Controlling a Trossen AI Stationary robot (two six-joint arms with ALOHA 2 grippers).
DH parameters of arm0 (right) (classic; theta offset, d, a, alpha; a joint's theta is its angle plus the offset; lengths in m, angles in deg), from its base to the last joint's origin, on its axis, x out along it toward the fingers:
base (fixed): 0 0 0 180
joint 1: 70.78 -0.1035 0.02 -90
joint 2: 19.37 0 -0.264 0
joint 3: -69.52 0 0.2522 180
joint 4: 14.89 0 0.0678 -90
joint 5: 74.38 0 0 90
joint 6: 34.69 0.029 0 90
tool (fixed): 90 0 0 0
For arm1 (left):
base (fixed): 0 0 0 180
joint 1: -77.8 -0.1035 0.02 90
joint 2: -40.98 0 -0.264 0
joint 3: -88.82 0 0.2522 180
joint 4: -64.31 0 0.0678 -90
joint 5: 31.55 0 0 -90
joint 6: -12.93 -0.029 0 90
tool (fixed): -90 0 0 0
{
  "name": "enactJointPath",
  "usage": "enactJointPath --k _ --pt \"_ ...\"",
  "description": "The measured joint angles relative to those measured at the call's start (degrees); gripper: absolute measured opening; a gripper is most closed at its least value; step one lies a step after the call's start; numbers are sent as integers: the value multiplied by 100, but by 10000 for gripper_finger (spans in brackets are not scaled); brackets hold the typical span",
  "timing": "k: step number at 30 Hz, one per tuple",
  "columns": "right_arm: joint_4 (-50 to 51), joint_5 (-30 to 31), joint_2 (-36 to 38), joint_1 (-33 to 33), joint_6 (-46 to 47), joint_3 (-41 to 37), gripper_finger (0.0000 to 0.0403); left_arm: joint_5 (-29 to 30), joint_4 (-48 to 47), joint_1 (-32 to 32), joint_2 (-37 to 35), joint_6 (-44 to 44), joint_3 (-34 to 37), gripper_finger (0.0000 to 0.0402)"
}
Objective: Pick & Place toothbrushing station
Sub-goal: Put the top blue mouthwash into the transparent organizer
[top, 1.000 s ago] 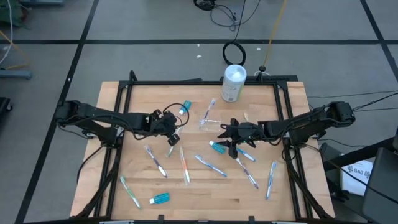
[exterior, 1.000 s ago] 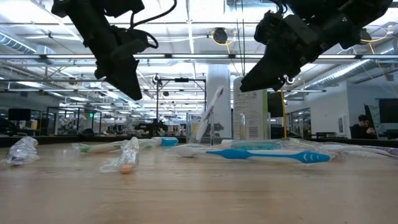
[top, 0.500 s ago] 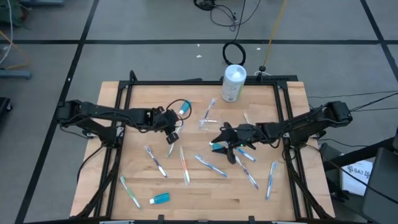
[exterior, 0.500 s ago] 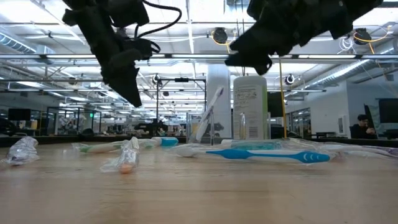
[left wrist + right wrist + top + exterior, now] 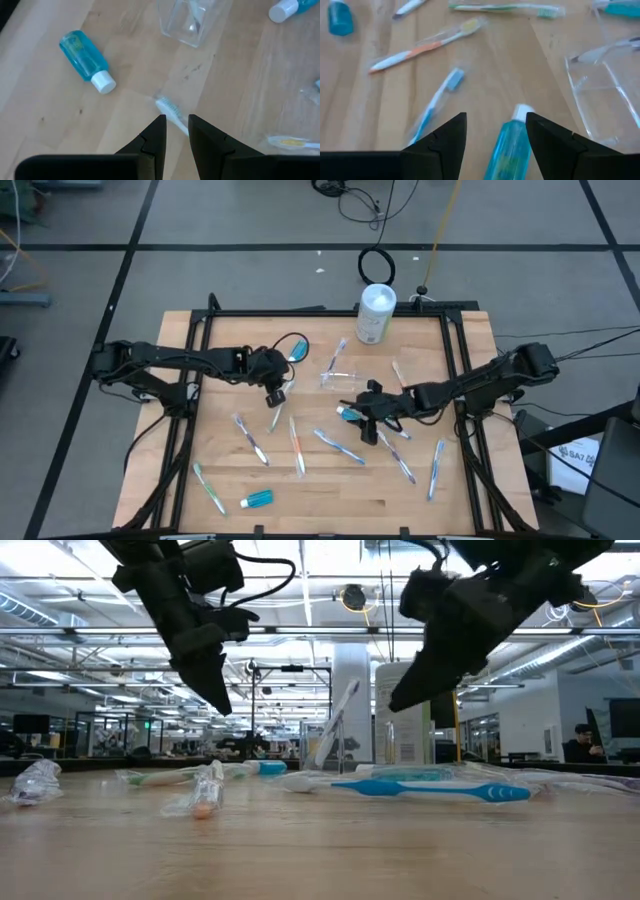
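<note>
Several pastel toothbrushes (image 5: 297,445) lie flat and scattered on the wooden table. One blue toothpaste tube (image 5: 297,352) lies at the far left, another (image 5: 258,499) near the front edge. A clear plastic box (image 5: 337,378) lies in the middle. My left gripper (image 5: 277,392) hangs above the table with a narrow gap between its fingers. Through that gap (image 5: 176,125) a toothbrush head (image 5: 166,106) shows on the table below. My right gripper (image 5: 368,416) is open and hovers over a third tube (image 5: 509,145), its fingers on either side of the tube and clear of it (image 5: 400,695).
A white canister (image 5: 376,313) stands at the table's far edge. Black frame rails (image 5: 190,380) run along the table's left and right sides. In the low view a crumpled bit of clear plastic (image 5: 35,782) lies at the left, and toothbrushes (image 5: 430,790) lie across the middle.
My left gripper has swung a little toward the far edge and rolled about its own axis. My right gripper has moved toward the near edge and dipped down toward the blue tube. Nothing on the table has moved.
</note>
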Motion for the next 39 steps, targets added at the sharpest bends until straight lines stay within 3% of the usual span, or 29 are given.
enactJointPath --k 13,22,26,39 --pt "-290 -22 -392 318 -33 -13 196 333 757 -127 48 -37 0 94" --pt "-328 -159 -392 310 -15 -13 196 813 1456 -643 777 243 0 199" --pt "-364 -170 -392 308 -32 -13 196 1070 1800 -805 1201 454 -2 223" --pt "-380 -168 -392 308 -33 -13 196 1095 2179 -955 2077 925 2 187"
